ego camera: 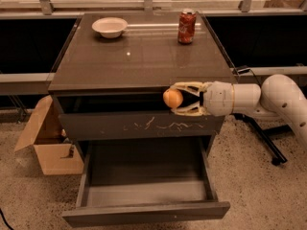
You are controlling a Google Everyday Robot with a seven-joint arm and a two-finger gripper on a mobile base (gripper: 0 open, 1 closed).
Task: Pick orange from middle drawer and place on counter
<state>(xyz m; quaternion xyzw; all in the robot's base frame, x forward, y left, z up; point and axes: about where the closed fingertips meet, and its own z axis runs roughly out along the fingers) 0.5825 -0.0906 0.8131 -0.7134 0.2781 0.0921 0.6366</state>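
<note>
Orange fruit (172,98) gripped in the tool (176,99), just below the front edge of the tabletop (144,56), which lies up-left.

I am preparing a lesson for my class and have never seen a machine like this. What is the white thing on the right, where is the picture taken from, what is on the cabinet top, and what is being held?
The white thing is the arm of a mobile robot, reaching in from the picture's right. At its tip is a two-finger gripper, which works as its hand. It is shut on a small orange, held in front of the cabinet just below the top's edge.

There is only one view. It looks down at the cabinet from the front; where the camera is mounted is not on record.

On the glossy counter stand a pale bowl at the back left and a red soda can at the back right. Lower down, the middle drawer is pulled out, below a scratched drawer front. A cardboard box sits on the floor at the left.
</note>
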